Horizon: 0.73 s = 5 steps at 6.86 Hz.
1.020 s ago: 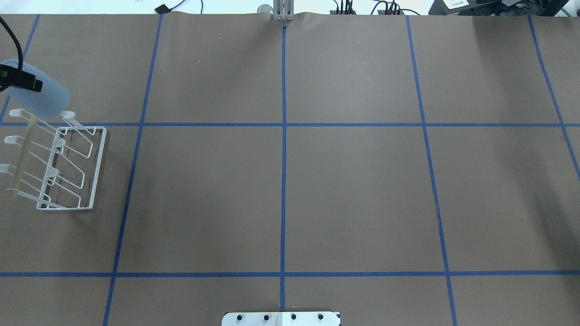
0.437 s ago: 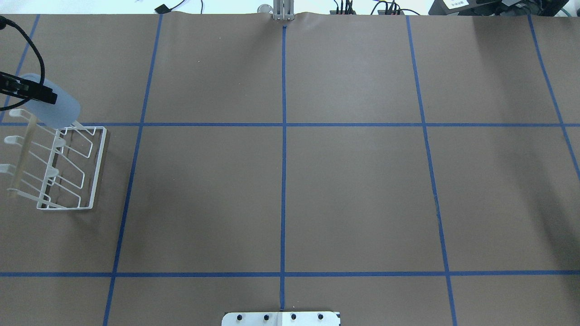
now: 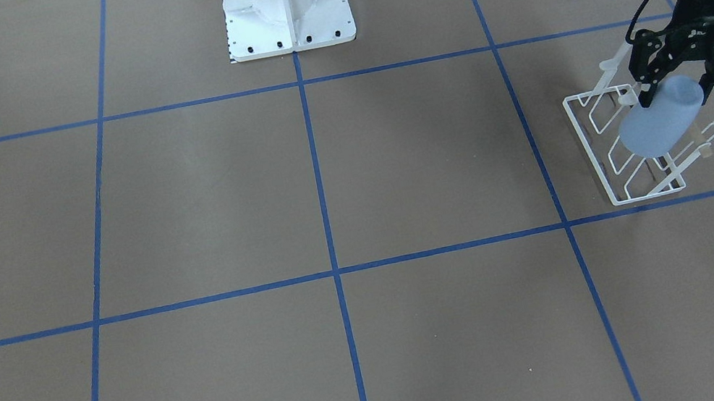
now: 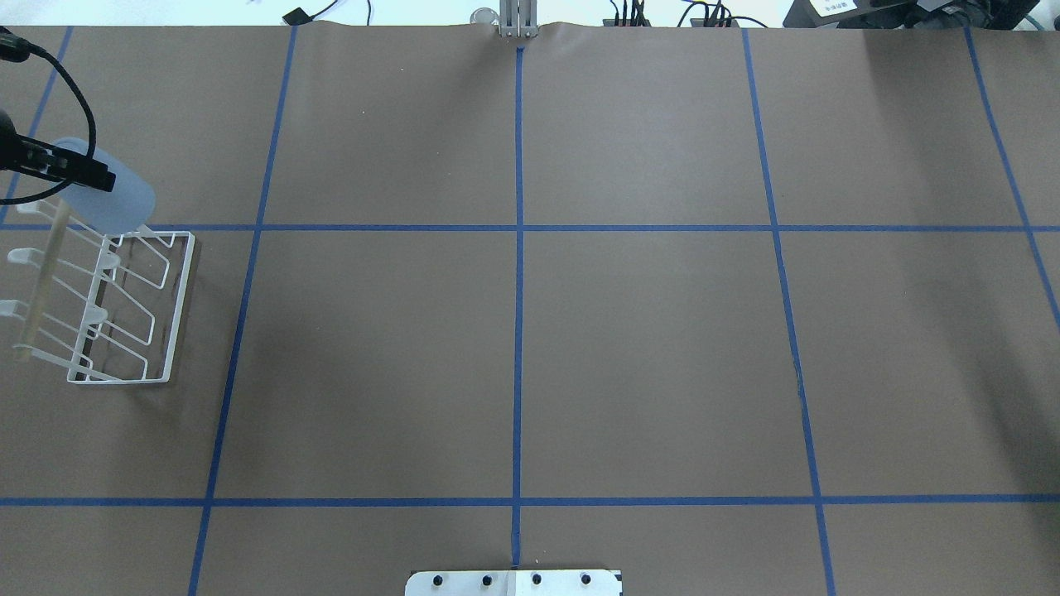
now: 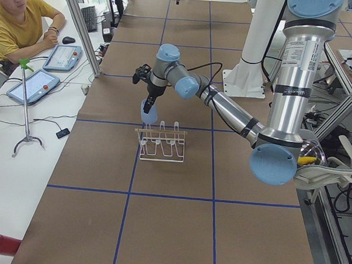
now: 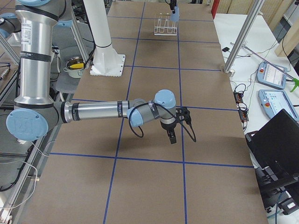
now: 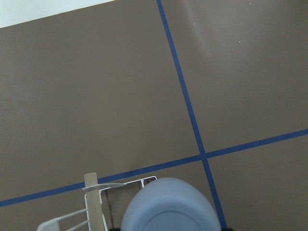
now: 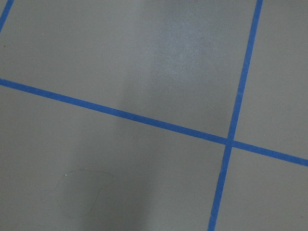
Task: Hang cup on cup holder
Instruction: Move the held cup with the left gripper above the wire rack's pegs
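So the light blue cup is hanging in the air, tilted, right over the 12 o'clock end of the white wire cup holder in the overhead view, which is itself sitting way out at the table's 9 o'clock edge. The left gripper is pinching it across the narrower upper part, one finger on each side. That's leaving the wider end pointing down toward about 7 o'clock in the front-facing view. I'm guessing that's the mouth, and it's being angled like that so it lines up with the slanted prongs rather than coming straight down on them. The grip being up high is also keeping the fingers clear of the wires and of the tan wooden rod running along the prong tips. I can't tell whether a prong is already poking inside the cup or the cup is just hovering over the end pair, because its body is covering that corner in every view. The right gripper is parked well apart over bare brown table, out of the way. It's showing in both side views, but I can't say if it's open or closed.
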Motion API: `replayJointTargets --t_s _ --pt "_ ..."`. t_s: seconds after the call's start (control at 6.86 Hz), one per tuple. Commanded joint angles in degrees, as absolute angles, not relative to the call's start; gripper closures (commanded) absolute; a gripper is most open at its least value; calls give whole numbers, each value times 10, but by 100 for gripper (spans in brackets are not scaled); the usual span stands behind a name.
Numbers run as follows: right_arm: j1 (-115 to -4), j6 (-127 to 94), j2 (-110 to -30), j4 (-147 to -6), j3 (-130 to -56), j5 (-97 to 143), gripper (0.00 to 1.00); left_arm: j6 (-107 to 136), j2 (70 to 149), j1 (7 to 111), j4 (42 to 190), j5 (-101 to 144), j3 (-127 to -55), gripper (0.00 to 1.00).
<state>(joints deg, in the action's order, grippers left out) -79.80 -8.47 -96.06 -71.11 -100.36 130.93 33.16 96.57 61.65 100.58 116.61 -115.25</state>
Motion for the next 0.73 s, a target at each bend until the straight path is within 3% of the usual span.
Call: replayJointTargets --t_s 0.0,0.58 --pt "-798 -85 -960 -711 -1004 1310 0 333 968 604 1007 1166 -1139 100" --pt "-798 -88 -960 -710 -1004 1309 0 336 978 595 1077 1165 -1069 100"
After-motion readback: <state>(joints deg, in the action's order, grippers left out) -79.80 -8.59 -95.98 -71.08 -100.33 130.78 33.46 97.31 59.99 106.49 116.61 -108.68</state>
